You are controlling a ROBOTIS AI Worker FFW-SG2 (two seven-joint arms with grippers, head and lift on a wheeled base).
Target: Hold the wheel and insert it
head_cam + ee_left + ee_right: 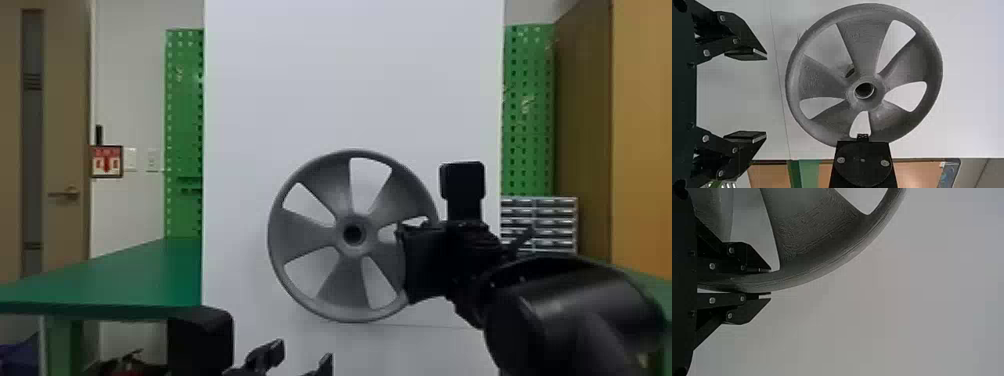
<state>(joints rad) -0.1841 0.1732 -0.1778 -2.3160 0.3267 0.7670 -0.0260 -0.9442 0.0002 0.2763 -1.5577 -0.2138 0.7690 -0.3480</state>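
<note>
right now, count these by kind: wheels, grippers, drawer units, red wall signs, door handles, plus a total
Wheel: 1
Grippers: 2, the left gripper and the right gripper
Drawer unit: 1
Red wall sign: 1
Door handle: 1
Total: 6

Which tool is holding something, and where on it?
The right tool grips the round grey five-spoked wheel by its outer rim; the left tool is open and holds nothing.
</note>
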